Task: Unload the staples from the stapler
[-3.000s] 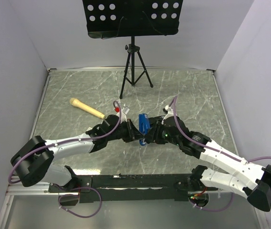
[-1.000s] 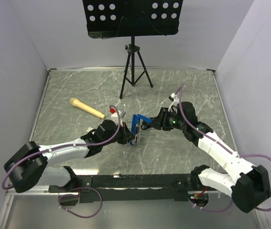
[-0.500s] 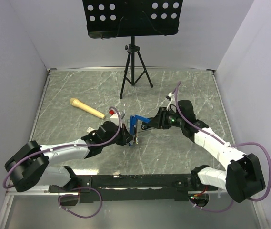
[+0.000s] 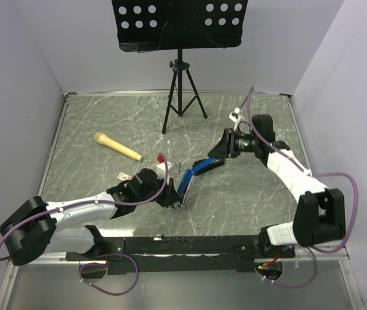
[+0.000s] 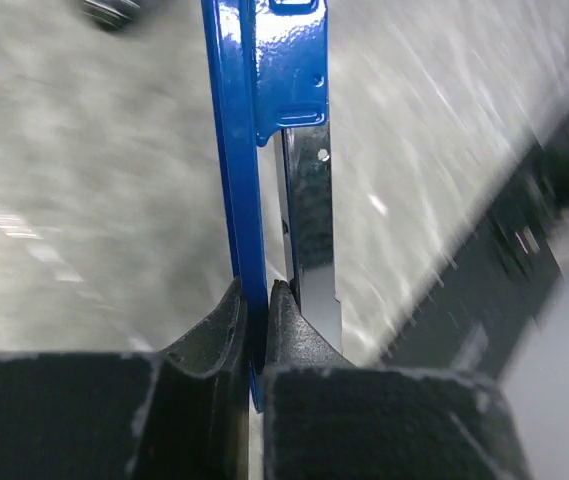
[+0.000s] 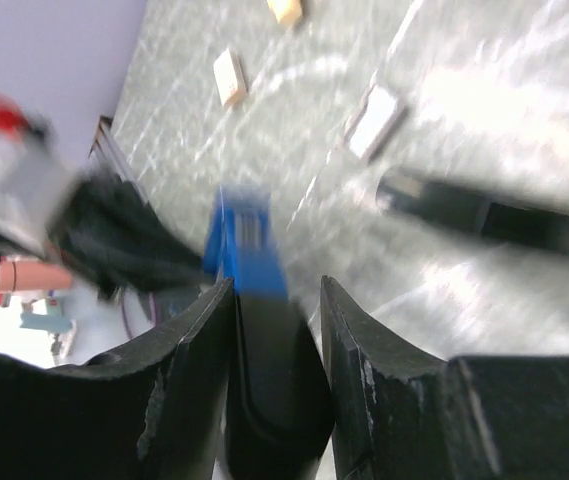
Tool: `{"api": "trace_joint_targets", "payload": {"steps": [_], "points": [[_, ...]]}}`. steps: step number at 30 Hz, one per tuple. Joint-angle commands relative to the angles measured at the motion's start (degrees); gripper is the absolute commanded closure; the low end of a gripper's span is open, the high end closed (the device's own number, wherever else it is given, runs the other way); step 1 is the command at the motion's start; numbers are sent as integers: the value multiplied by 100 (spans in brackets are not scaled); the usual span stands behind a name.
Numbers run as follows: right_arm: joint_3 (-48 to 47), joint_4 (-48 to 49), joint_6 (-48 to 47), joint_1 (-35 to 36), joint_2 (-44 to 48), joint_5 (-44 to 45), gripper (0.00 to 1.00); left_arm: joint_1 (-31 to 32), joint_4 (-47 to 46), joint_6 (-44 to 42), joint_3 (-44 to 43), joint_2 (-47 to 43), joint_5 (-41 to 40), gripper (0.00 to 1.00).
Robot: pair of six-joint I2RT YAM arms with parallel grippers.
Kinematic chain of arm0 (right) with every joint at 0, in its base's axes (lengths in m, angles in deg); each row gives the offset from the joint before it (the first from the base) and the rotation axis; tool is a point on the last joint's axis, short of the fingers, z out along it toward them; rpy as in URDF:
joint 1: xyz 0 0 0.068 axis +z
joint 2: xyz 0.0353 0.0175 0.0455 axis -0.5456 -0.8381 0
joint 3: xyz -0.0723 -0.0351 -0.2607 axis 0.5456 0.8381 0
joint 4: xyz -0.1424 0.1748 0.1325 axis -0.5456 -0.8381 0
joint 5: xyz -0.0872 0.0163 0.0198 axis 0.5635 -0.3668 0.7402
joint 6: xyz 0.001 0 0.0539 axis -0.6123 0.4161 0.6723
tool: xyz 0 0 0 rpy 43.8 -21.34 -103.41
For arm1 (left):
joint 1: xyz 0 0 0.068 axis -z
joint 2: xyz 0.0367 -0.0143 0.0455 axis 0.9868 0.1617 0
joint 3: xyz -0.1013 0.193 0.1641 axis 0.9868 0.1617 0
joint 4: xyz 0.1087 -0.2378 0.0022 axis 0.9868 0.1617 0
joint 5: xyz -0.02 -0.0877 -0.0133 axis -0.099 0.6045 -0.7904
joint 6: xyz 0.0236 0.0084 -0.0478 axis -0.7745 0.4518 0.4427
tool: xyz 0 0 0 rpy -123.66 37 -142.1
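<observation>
— What was seen nearest the arms' bases?

— The left hand was seen clamped tight on the stapler. A thin blue plate at the stapler's near end was pinched between its two black fingers. A shiny dark rail was seen just beside that plate, running away from the hand.

— Where was the stapler placed?

— It was held over the middle of the marbled table, between the two hands. It was swung open at its hinge. The blue lower part was angled up from the left hand, and the top arm was stretched away toward the right. Whether its near end was rested on the table could not be told. The staples could not be made out.

— And the right hand?

— The right hand was closed on the black end of the top arm, which was gripped between its fingers. The blue part was seen past the fingertips, blurred.

— What was noted farther off?

— A wooden-handled tool was laid on the table's left side, well apart from the stapler. A small tan block was also laid on the table. A black music stand on a tripod was set at the far edge.
</observation>
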Motion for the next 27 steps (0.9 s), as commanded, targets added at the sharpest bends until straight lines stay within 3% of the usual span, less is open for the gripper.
{"api": "trace_joint_targets", "payload": {"steps": [1,7,10,13,22,27], "points": [[-775,572,-360,-112,-631,477,82,591,-930,-789,-73,-140,1957,99],[-795,1447,402,10,-1343,3,77,609,-974,-763,-38,-220,1702,99],[-539,1740,510,352,-1449,247,69,600,-1044,-693,-99,-106,1693,99],[-416,1802,589,581,-1520,441,54,600,-1009,-649,-187,8,1623,99],[-573,1504,1046,582,-1634,565,25,600,-684,-596,-301,-26,1025,99],[-565,1337,1415,591,-1564,1003,19,600,-464,-526,-354,-35,568,99]]}}
